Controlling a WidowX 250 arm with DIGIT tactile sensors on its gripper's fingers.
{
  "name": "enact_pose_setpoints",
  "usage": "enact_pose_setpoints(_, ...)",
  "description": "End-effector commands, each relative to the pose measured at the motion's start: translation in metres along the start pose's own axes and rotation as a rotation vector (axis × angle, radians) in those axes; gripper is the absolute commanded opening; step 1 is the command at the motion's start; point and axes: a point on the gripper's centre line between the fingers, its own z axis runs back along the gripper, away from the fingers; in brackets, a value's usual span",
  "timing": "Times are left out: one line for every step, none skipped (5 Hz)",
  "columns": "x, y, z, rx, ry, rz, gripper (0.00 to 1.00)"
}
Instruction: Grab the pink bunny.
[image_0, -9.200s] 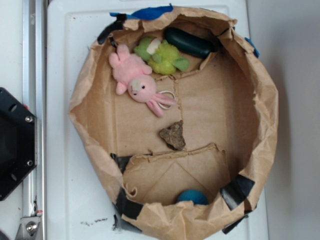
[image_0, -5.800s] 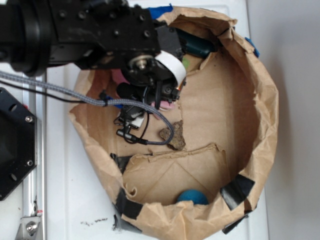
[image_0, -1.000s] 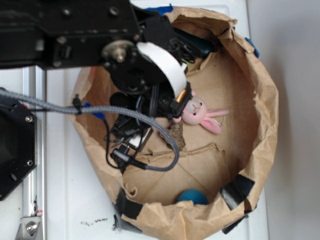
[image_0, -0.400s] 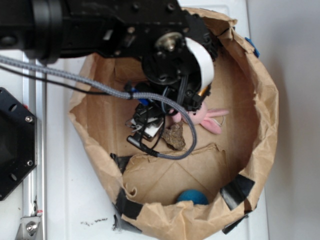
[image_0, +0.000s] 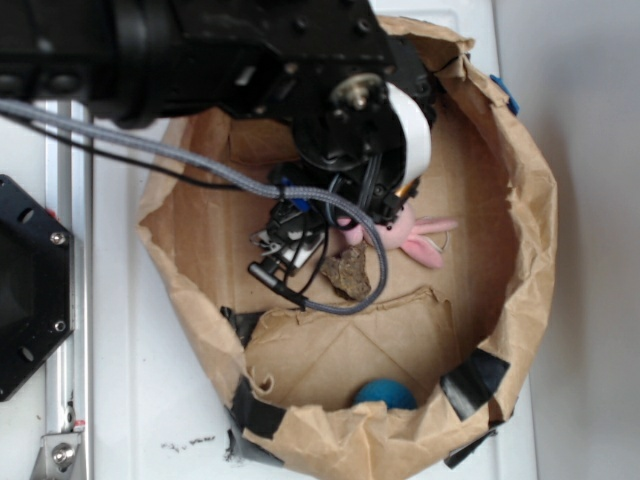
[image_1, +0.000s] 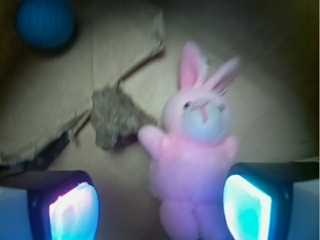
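Observation:
The pink bunny (image_0: 412, 232) lies on the floor of the brown paper bag (image_0: 520, 200), ears pointing right; the arm covers its body in the exterior view. In the wrist view the pink bunny (image_1: 196, 150) lies face up between my fingers, nearer the right pad (image_1: 247, 209) than the left pad (image_1: 72, 210). My gripper (image_1: 160, 210) is open, with neither pad pressing the toy. In the exterior view the gripper (image_0: 385, 205) hangs over the bunny's body.
A rough brown rock-like lump (image_0: 347, 272) (image_1: 115, 119) lies just beside the bunny. A blue ball (image_0: 385, 392) (image_1: 45, 22) sits at the bag's near wall past a torn cardboard flap (image_0: 350, 340). The crumpled paper walls ring the space.
The arm has swung right from the bag's left side to over the bunny. The bunny, earlier at the upper left beside a green toy, now lies mid-bag.

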Motion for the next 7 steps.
enact_pose_setpoints(-0.007, 0.020, -0.002, 0.073, 0.010, -0.008, 1.00)
enact_pose_setpoints(-0.008, 0.022, -0.015, 0.076, 0.028, -0.026, 1.00)
enact_pose_setpoints(-0.002, 0.026, -0.015, 0.069, 0.009, -0.016, 1.00)
enact_pose_setpoints(0.005, 0.024, -0.013, 0.059, 0.006, -0.012, 1.00)
enact_pose_setpoints(0.011, 0.018, -0.018, 0.039, 0.018, -0.015, 1.00)
enact_pose_setpoints(0.013, 0.014, -0.018, 0.012, 0.010, -0.012, 1.00)
enact_pose_setpoints(0.011, 0.013, -0.017, 0.014, -0.004, 0.002, 0.00)
